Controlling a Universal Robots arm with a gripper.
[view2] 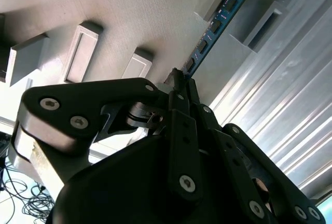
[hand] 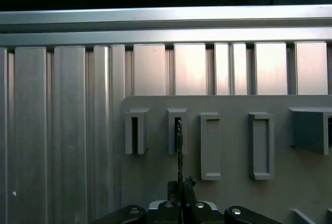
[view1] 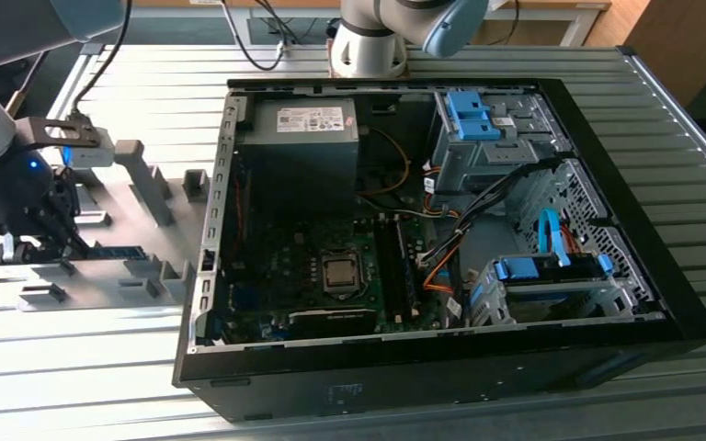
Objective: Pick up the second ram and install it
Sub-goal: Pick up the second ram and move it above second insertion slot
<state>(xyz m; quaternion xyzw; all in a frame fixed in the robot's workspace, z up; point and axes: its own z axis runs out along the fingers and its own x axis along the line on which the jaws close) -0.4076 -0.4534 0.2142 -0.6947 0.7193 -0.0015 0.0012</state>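
Observation:
The second ram [view2: 212, 27] is a thin blue stick with black chips. It runs from between my fingertips out to a slotted grey holder block [view2: 262, 22]. In the first wrist view the second ram [hand: 179, 146] shows edge-on, with its far end at a holder slot [hand: 177, 130]. My gripper [view2: 179, 79] is shut on the stick's near end, and the gripper [hand: 180, 185] stands low over the grey holder plate. In the exterior view the gripper [view1: 37, 241] is at the far left, with the blue ram [view1: 118, 250] beside it.
An open computer case [view1: 684, 312] lies at the centre and right of the exterior view, with its motherboard [view1: 328, 276] and memory slots [view1: 390, 266] exposed. The grey holder plate [view1: 96, 285] carries several upright blocks. Ribbed metal tabletop [hand: 52, 130] surrounds it.

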